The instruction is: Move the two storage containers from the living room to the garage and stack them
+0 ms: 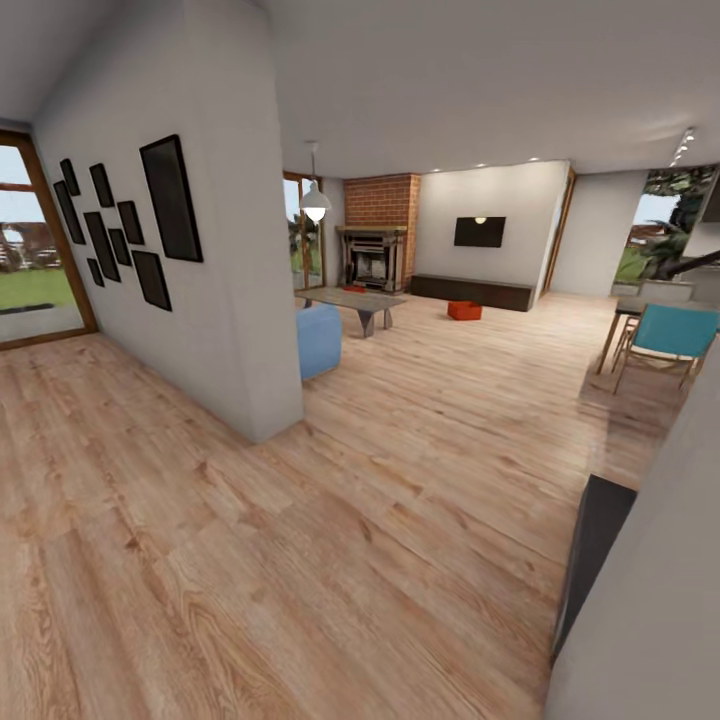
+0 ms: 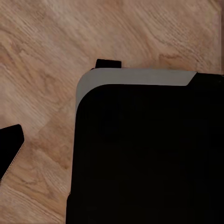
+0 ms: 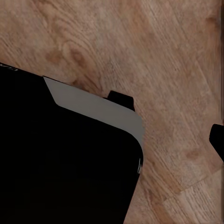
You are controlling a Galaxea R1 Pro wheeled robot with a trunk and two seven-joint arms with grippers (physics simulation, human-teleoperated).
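Observation:
Far across the living room's wood-plank floor (image 1: 400, 470), an orange-red storage container (image 1: 465, 310) rests in front of the long dark cabinet (image 1: 470, 291). A second small red shape (image 1: 354, 288) shows beside the coffee table (image 1: 352, 300), near the brick fireplace (image 1: 378, 250); it is too small to identify. In the left wrist view, the left gripper (image 2: 58, 106) hangs open over the planks, its dark fingertips (image 2: 108, 63) wide apart with nothing between them. The right gripper (image 3: 169, 120) is likewise open and empty above the floor.
A white partition wall (image 1: 235, 300) with black picture frames juts out at the left, a blue pouf (image 1: 318, 340) behind its end. A teal chair (image 1: 668, 338) and table stand at right. A white wall with a dark panel (image 1: 590, 555) is close at the lower right. My own black body (image 2: 149, 154) sits beside both grippers.

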